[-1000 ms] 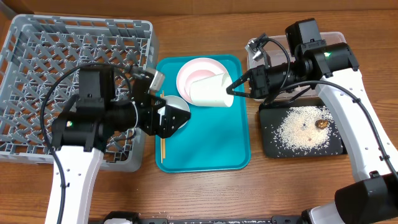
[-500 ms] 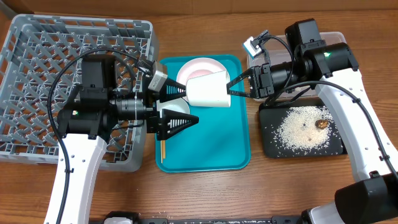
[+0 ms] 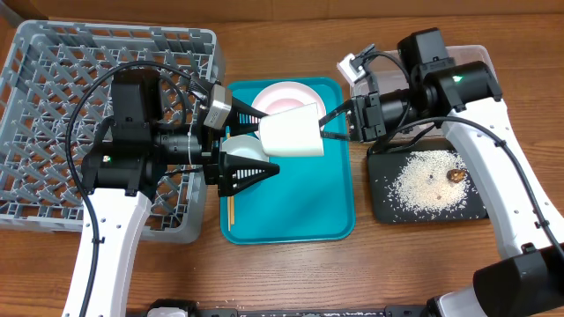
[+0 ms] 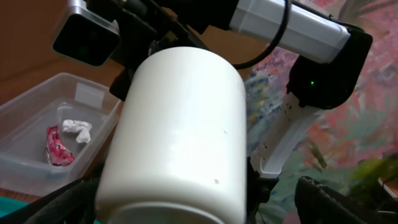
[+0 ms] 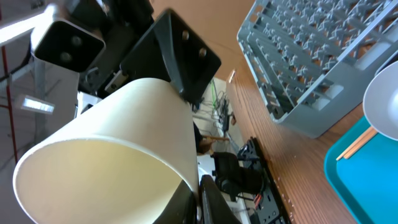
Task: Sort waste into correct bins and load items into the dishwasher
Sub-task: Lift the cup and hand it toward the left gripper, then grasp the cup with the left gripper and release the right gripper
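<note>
The waste looks sorted. The wrapper (image 4: pixel 57 146) and tissue (image 4: pixel 76 129) lie in the clear tub (image 4: pixel 18 118), and the rice (image 3: pixel 427 180) and a brown lump (image 3: pixel 456 174) lie on the black tray (image 3: pixel 383 207).

I judge loading has barely begun, as I see no crockery in the grey dish rack (image 3: pixel 53 88). The cup (image 3: pixel 289 132) hangs on its side above the teal tray (image 3: pixel 300 202). My right claw (image 3: pixel 328 126) is pressed together on its rim. My left claw (image 3: pixel 251 143) is spread wide on either side of the cup's base and is not gripping.

A plate (image 3: pixel 278 95), a small bowl (image 3: pixel 240 150) and chopsticks (image 3: pixel 231 207) wait on the teal tray.

Everything rests on a brown wooden table (image 3: pixel 282 273). The room beyond is blurred, with cables showing.
</note>
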